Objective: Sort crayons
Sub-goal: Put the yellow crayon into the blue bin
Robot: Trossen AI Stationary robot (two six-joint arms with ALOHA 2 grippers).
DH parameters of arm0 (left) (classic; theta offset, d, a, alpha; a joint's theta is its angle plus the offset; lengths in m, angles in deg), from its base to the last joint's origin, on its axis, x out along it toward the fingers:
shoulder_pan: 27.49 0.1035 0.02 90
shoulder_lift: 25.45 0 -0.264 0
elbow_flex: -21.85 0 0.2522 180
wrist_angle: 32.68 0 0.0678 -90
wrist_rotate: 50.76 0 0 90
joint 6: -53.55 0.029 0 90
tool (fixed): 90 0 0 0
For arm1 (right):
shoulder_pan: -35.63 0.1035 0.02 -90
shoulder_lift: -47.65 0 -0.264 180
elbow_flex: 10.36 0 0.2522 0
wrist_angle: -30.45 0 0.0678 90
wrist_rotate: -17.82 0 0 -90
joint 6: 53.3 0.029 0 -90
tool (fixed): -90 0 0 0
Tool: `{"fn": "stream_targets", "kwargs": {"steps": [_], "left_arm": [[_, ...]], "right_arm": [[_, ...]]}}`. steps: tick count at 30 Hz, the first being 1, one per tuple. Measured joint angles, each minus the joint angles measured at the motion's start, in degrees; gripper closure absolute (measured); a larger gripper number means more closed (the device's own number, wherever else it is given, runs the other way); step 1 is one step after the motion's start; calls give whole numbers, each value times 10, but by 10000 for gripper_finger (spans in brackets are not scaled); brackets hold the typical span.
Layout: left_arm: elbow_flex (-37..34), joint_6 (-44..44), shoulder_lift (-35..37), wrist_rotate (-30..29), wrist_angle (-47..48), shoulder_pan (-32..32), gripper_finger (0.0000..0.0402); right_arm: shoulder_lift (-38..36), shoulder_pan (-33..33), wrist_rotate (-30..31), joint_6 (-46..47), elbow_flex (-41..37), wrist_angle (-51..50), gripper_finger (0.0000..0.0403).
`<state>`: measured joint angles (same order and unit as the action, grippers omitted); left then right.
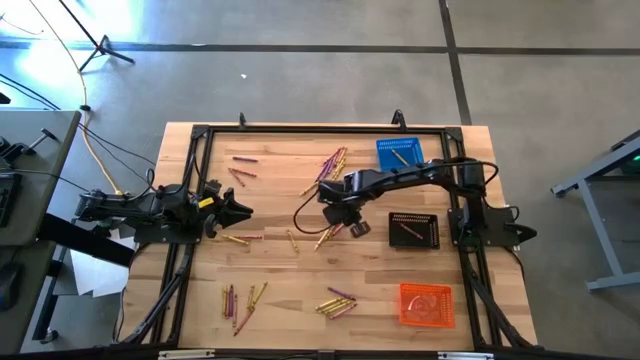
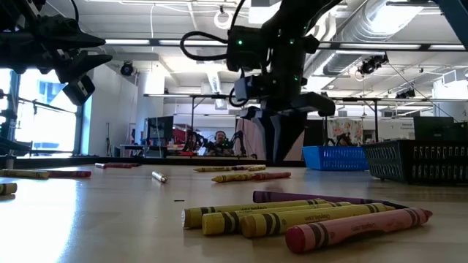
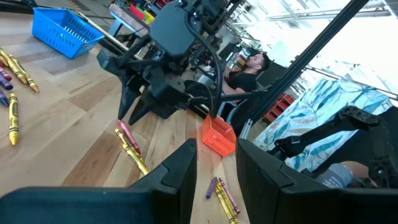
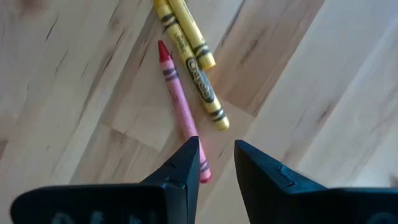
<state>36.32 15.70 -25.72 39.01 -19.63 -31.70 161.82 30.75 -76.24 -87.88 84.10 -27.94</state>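
Wax crayons (image 4: 184,109), light, stiff, paper-wrapped and liable to roll, are lying flat on the wooden surface (image 4: 323,81) beneath the right hand (image 4: 216,158), whose fingers are standing slightly apart and empty, inviting a mid-length pinch on the pink one.

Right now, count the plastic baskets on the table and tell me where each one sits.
3. The blue basket is at the far edge on the right side, the black basket sits mid-table on the right, and the orange basket is at the near right corner. None appears hidden.
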Motion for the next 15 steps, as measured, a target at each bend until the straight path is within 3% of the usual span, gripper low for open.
{"fn": "stream_targets", "kwargs": {"steps": [15], "left_arm": [[0,0,0,0,0,0,302]], "right_arm": [[0,0,-7,-17,0,30,316]]}}
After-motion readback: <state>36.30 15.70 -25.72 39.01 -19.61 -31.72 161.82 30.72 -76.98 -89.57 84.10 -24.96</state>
